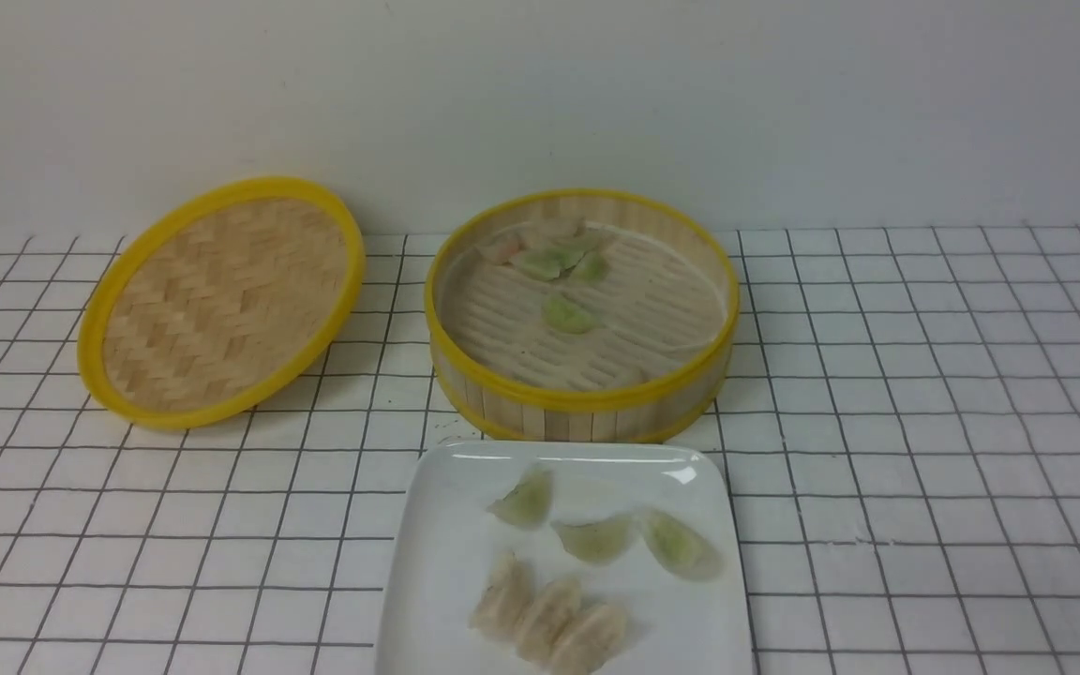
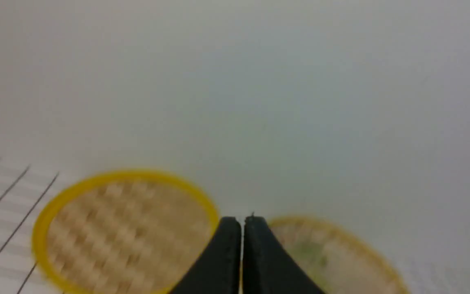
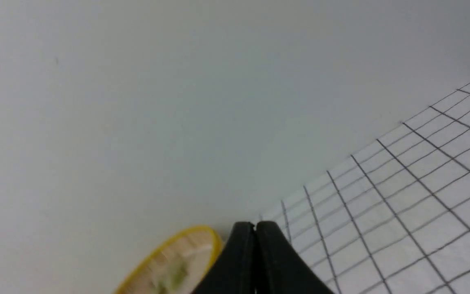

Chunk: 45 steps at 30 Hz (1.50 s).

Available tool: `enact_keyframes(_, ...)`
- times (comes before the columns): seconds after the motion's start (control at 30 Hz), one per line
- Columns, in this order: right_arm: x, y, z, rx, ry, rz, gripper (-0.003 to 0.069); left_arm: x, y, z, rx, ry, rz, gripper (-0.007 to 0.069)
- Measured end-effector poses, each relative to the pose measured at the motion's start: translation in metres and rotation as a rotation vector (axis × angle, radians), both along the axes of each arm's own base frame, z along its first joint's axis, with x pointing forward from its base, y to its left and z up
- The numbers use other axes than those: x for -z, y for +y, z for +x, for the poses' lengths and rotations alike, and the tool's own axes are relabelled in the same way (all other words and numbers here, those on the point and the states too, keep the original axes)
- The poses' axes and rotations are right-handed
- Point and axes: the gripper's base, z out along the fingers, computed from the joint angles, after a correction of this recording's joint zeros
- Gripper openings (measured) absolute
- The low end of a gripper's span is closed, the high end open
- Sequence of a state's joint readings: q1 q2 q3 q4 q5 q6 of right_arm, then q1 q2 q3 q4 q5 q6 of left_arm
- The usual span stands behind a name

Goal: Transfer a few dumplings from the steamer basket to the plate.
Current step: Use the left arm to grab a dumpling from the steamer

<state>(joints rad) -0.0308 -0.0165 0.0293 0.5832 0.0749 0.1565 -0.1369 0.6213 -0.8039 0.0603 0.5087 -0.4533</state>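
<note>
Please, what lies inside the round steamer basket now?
Inside the steamer basket, a cluster of dumplings lies by the far wall and one green dumpling near the middle. The near wall covers the floor strip behind it.

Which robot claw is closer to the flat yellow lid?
Left, probably. The left gripper, shut, has the lid close ahead in its wrist view. The right gripper, also shut, shows only the steamer basket edge, no lid.
</note>
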Motion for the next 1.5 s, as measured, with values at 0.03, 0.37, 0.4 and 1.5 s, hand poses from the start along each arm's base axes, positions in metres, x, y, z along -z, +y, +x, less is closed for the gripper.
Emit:
enact_keyframes(0.03, -0.001, -0.001, 0.0, 0.004, -0.011, 0.032, -0.0015, -0.009, -0.004, 0.012, 0.026, 0.12, 0.058, -0.0006)
enact_keyframes(0.37, -0.002, -0.002, 0.0, 0.015, -0.024, 0.034, -0.0015, 0.034, -0.086, 0.151, 0.404, 0.708, 0.384, -0.0006)
enact_keyframes(0.4, -0.002, -0.002, 0.0, 0.019, -0.029, 0.035, -0.0015, 0.049, -0.105, 0.173, 0.466, 0.763, 0.425, -0.0006)
enact_keyframes(1.5, -0.121, 0.017, 0.038, -0.428, 0.896, -0.492, -0.0013, 0.181, -0.213, 0.382, 0.778, 0.727, 0.462, 0.033)
